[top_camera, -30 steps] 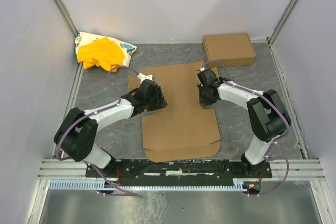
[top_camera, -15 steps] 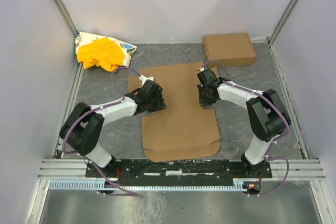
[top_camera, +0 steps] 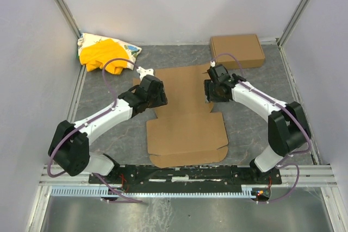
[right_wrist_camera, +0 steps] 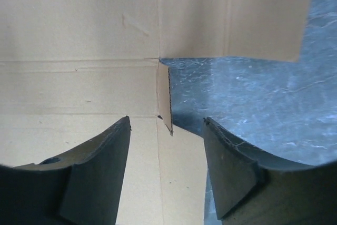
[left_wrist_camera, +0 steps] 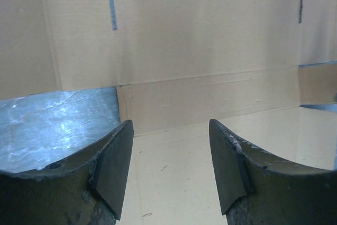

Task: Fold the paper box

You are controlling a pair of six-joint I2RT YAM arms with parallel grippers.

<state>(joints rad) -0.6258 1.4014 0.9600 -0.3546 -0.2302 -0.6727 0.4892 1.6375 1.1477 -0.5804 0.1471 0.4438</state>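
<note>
paper box lies flat on tabletop. left tool and right tool, both apart and empty, flank its side notches, likely ready to raise walls.

The plain brown die-cut cardboard sheet lies flat and unfolded on the grey table, its flaps spread and creases showing.

One paper box, one ready-made cardboard box, one yellow-and-white cloth heap, two claws, left claw, right claw
</note>
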